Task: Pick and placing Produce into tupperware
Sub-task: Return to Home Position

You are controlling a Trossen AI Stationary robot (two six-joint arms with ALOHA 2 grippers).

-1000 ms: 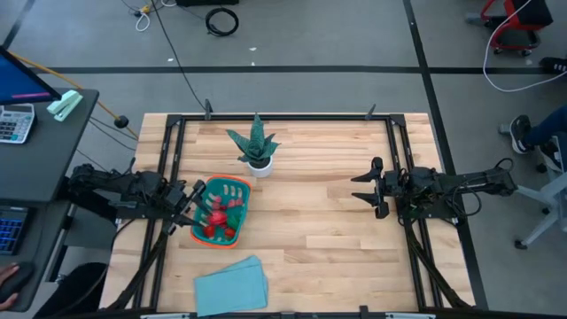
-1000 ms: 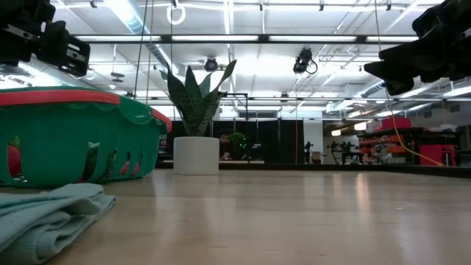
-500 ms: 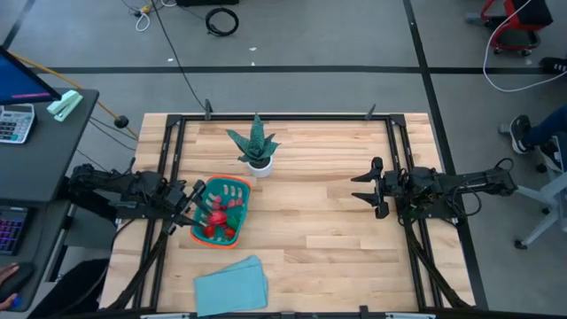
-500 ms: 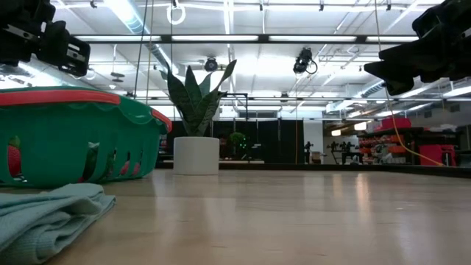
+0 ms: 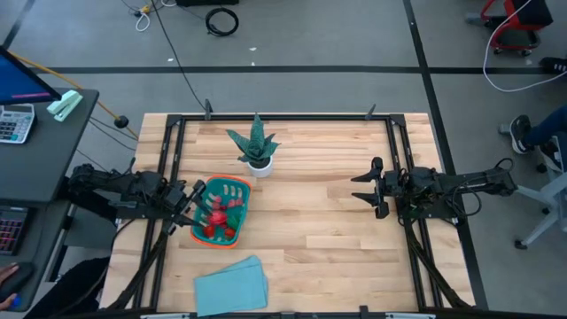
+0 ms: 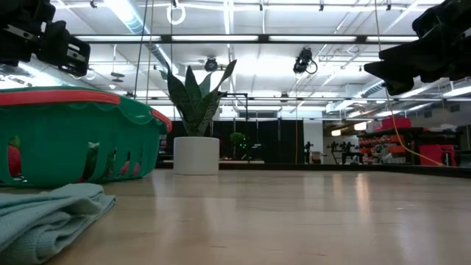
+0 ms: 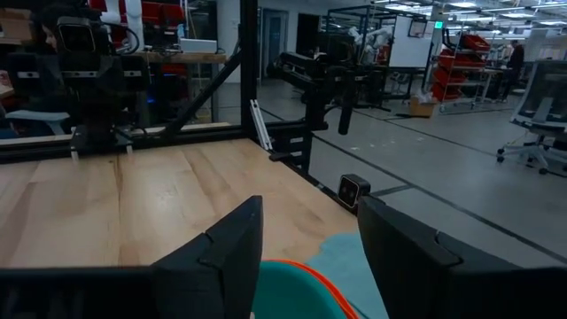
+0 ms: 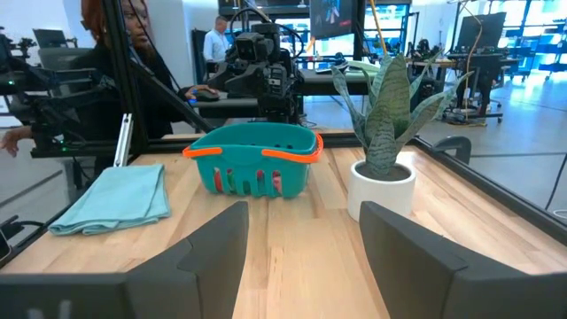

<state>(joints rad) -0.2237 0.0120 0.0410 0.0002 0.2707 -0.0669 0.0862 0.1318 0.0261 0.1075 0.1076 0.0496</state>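
Observation:
The teal tupperware (image 5: pixel 221 211) with its orange rim stands on the table's left half. Red Produce pieces (image 5: pixel 215 220) lie inside it and show through its slots (image 6: pixel 13 158) in the low view. My left gripper (image 5: pixel 193 204) hangs level and open just above the tupperware's left rim (image 7: pixel 306 279), touching nothing. My right gripper (image 5: pixel 359 188) is open too, level above the table's right side, its fingers pointing across the bare wood toward the tupperware (image 8: pixel 252 159).
A spiky potted plant (image 5: pixel 255 146) in a white pot stands behind the tupperware. A light-blue cloth (image 5: pixel 230 285) lies near the front edge. Black frame rails (image 5: pixel 174 159) run along the table's sides. A person (image 8: pixel 133 53) sits beyond the table's left side.

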